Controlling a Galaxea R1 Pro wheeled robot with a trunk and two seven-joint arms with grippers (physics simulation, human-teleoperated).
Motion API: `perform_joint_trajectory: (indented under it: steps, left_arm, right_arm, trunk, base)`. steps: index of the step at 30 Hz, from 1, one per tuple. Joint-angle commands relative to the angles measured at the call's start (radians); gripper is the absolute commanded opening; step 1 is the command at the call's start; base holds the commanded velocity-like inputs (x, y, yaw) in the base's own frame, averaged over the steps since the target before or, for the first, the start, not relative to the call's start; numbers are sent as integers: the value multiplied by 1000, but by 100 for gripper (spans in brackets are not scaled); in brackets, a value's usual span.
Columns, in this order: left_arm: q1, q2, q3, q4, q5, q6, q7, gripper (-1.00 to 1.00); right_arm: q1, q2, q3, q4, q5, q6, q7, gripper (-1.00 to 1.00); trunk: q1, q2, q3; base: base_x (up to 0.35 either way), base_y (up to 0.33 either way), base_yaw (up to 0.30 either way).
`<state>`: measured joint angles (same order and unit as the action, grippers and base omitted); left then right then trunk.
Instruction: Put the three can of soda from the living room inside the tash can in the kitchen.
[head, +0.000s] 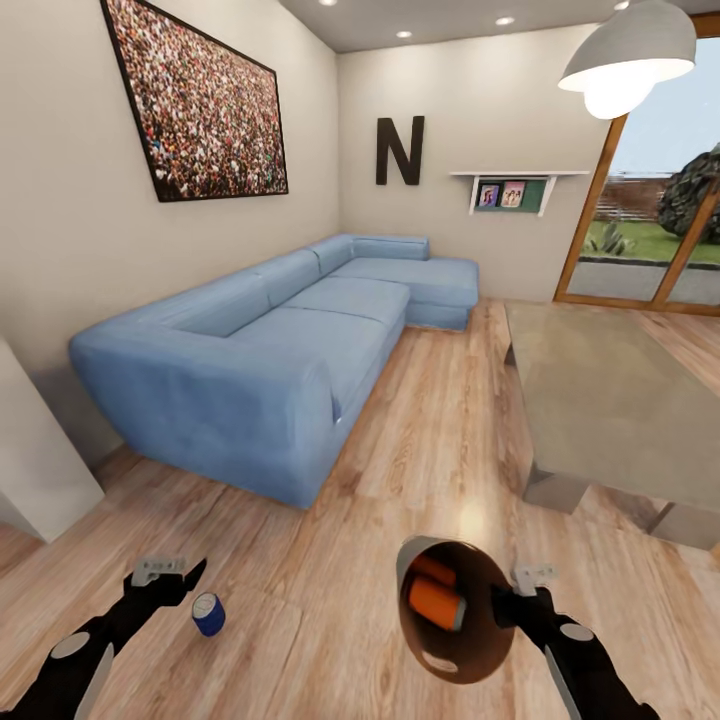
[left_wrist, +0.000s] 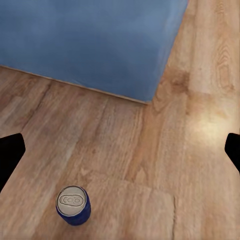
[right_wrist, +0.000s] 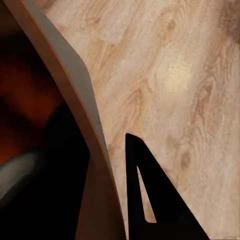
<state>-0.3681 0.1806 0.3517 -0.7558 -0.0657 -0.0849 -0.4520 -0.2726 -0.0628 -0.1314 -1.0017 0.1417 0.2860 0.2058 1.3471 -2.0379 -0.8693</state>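
I am in the living room. A dark blue soda can (head: 208, 613) with a silver top stands upright on the wood floor, just right of and below my left gripper (head: 172, 580). In the left wrist view the can (left_wrist: 73, 205) sits below the wide-open gripper (left_wrist: 122, 150), untouched. My right gripper (head: 515, 598) is shut on the rim of the copper-brown trash can (head: 403, 610), which is held off the floor and tipped with its mouth toward me. Two orange soda cans (head: 437, 603) lie inside it. The right wrist view shows the bin's rim (right_wrist: 97, 150) pinched beside a black finger (right_wrist: 160, 200).
The long light-blue corner sofa (head: 280, 340) runs along the left wall, its near end just beyond the blue can. A grey-topped low table (head: 610, 400) stands at right. A white block (head: 30, 450) sits at far left. Wood floor (head: 440, 420) stretches between sofa and table.
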Motion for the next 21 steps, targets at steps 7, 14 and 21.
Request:
perform_joint_trajectory:
  steps: [7,14,21]
  left_arm:
    - [0,-1,-1,1,-7,0,2,100]
    - [-1,-1,-1,35,-10,1,3,100]
    - [-3,0,4,71,-4,11,60,100]
  right_arm:
    - [2,2,-3,-71,-10,-3,8,-100]
    - [3,3,-4,-69,-10,-4,9,-100]
    - [3,4,-4,-63,-10,-4,9,-100]
  trunk:
    - [0,0,0]
    - [0,0,0]
    - [0,0,0]
  base:
    - [247,0,0]
    - [270,0,0]
    - [40,0,0]
